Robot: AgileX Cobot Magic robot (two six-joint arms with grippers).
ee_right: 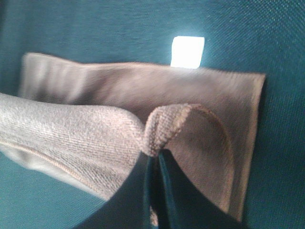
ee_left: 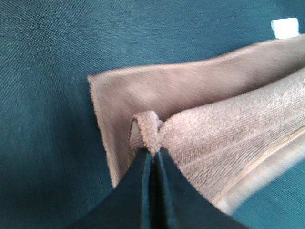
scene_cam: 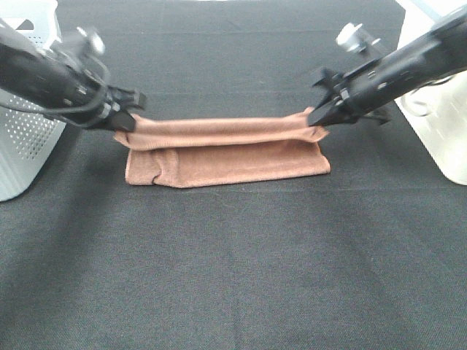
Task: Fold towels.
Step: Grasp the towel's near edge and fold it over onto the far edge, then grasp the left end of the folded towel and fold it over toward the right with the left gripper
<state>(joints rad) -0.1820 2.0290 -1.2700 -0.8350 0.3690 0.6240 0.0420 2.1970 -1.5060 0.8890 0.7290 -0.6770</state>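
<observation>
The reddish-brown towel (scene_cam: 226,157) lies on the black table in the exterior high view, its far edge lifted and stretched between both grippers, its near part flat on the table. My left gripper (scene_cam: 125,121) is shut on the towel's left corner; the left wrist view shows the towel (ee_left: 224,129) pinched at the gripper (ee_left: 152,151). My right gripper (scene_cam: 319,119) is shut on the right corner; the right wrist view shows the towel (ee_right: 71,133) pinched at the gripper (ee_right: 153,153). A small white tag (ee_right: 187,51) sticks out past the towel's edge; it also shows in the left wrist view (ee_left: 285,27).
A white perforated basket (scene_cam: 22,124) stands at the left edge of the table. A white container (scene_cam: 438,124) stands at the right edge. Black cloth (scene_cam: 233,277) covers the table around the towel.
</observation>
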